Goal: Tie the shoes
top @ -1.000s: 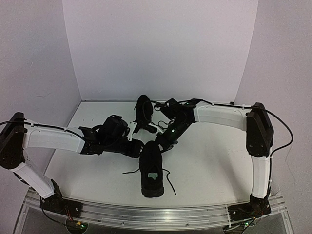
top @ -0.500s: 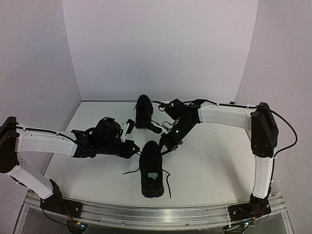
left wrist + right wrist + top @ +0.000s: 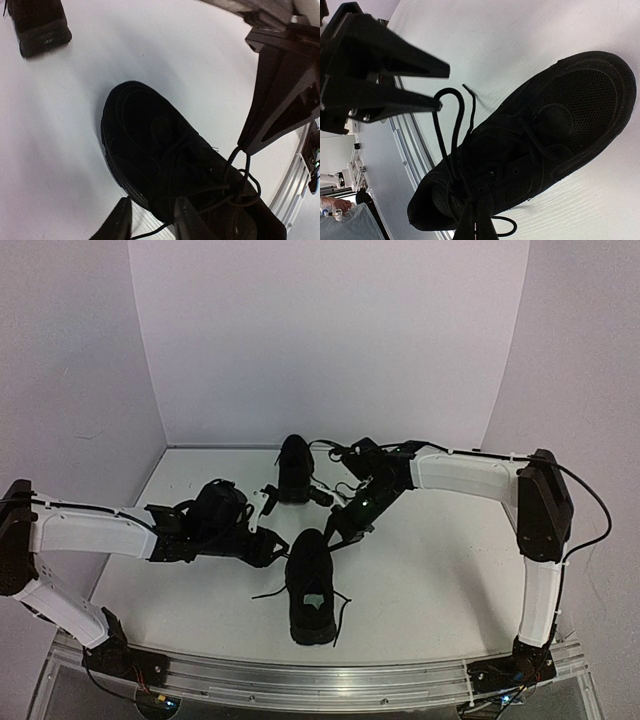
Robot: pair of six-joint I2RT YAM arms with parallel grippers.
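Note:
The near shoe (image 3: 311, 585), black with a pale insole label, lies toe away from me. It fills the left wrist view (image 3: 160, 155) and the right wrist view (image 3: 540, 135). The far shoe (image 3: 294, 468) stands behind it. My left gripper (image 3: 270, 540) is at the near shoe's left side, jaws apart, with a lace loop (image 3: 451, 100) caught on one fingertip (image 3: 439, 104). My right gripper (image 3: 333, 532) is over the shoe's laces. It is shut on another lace loop (image 3: 239, 165) and holds it taut above the knot.
The far shoe's heel shows at the top left of the left wrist view (image 3: 37, 27). Loose lace ends (image 3: 343, 615) trail on the white table (image 3: 440, 570) beside the near shoe. The metal front rail (image 3: 330, 680) runs along the near edge, and white walls enclose the back and sides.
My left arm has drawn back to the left, away from the shoe. My right gripper has shifted slightly up and right. The loose lace end on the shoe's right has drawn in.

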